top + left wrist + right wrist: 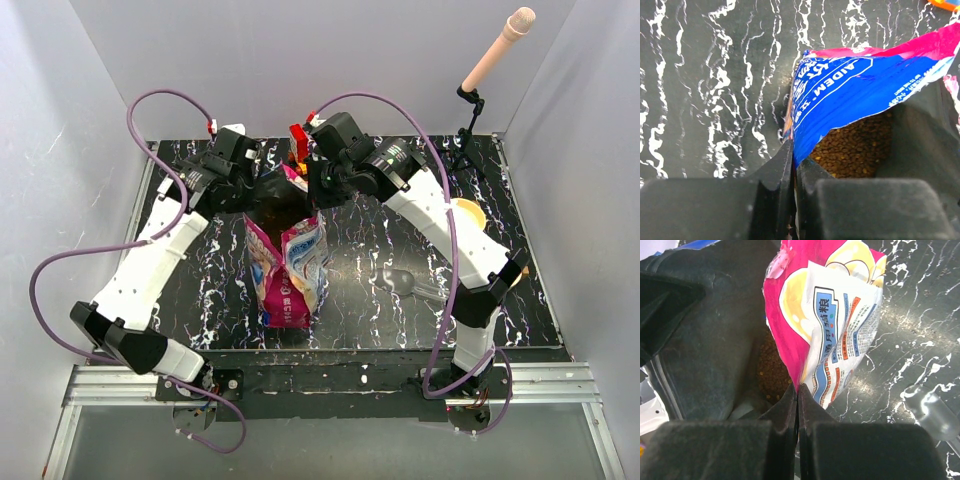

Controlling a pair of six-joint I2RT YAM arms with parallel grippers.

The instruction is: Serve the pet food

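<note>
The pet food bag, pink, white and blue, stands upright at the table's middle with its mouth pulled open. My left gripper is shut on the left rim of the bag, its fingertips pinching the blue edge. My right gripper is shut on the right rim of the bag, its fingertips clamped on the pink edge. The pet food lies as brown kibble inside the bag, and the pet food also shows past the right rim.
A clear scoop lies right of the bag, and the scoop shows at the right wrist view's edge. A yellow bowl sits at the right, partly behind my right arm. Red toy blocks stand behind the grippers. A stand rises at the back right.
</note>
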